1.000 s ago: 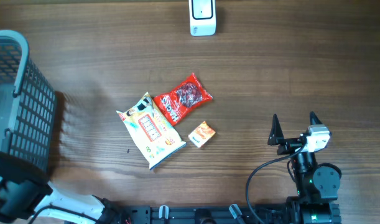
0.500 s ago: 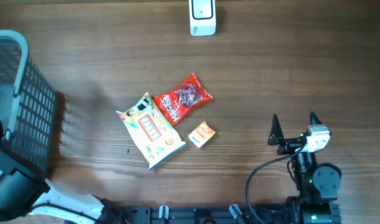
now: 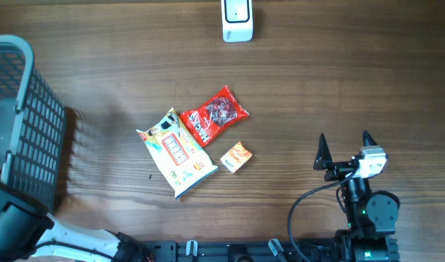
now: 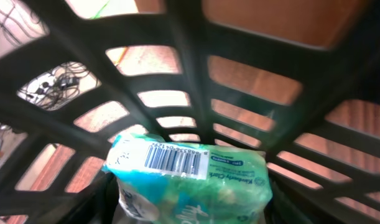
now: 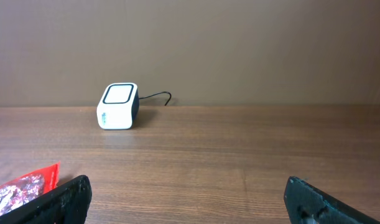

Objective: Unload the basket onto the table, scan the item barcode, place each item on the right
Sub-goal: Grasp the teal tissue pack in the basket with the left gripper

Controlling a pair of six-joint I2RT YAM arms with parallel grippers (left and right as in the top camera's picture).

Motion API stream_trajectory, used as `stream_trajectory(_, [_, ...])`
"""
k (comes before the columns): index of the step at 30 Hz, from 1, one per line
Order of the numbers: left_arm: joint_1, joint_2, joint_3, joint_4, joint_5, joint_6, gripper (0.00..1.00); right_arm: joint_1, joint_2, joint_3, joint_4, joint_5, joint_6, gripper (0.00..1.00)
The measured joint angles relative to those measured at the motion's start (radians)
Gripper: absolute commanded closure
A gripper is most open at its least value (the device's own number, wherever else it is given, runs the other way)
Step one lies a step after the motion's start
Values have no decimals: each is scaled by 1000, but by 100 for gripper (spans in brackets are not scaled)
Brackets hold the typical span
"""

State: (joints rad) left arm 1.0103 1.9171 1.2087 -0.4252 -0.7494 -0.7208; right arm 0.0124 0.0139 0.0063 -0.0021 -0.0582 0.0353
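A green and teal tissue pack (image 4: pixel 196 183) lies inside the dark grey basket (image 4: pixel 196 81), with its white barcode label (image 4: pixel 171 160) facing the left wrist camera. My left gripper (image 4: pixel 190 208) is down in the basket, its jaws still partly open and closing. From overhead the pack and the left fingers are out of view. The white scanner (image 3: pixel 237 20) stands at the table's far edge and shows in the right wrist view too (image 5: pixel 118 106). My right gripper (image 3: pixel 346 149) rests open and empty near the front right.
A yellow snack bag (image 3: pixel 175 153), a red candy bag (image 3: pixel 215 114) and a small orange box (image 3: pixel 236 156) lie mid-table. The red bag's corner (image 5: pixel 22 186) shows at the left of the right wrist view. The basket fills the table's left edge.
The left arm has shifted slightly beside the basket while its jaws narrowed. The right arm and the table items have not moved.
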Motion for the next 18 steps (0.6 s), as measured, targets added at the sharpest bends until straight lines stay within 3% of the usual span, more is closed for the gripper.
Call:
stream_trajectory(2, [0, 0, 0, 7, 18, 20, 51, 0, 0, 0, 0, 0, 0, 0])
stream_trajectory(3, [0, 0, 0, 8, 24, 31, 71, 0, 0, 0, 0, 0, 0, 0])
stream_trajectory(4, [0, 0, 0, 8, 33, 41, 82, 0, 0, 0, 0, 0, 0, 0])
stream_trajectory(6, [-1, 0, 0, 8, 45, 52, 94, 0, 0, 0, 0, 0, 0, 0])
stream_trajectory(13, [-62, -32, 0, 0, 47, 93, 96, 0, 0, 0, 0, 0, 0, 0])
stream_trajectory(18, [-258, -269, 18, 23, 47, 145, 96, 0, 0, 0, 0, 0, 0, 0])
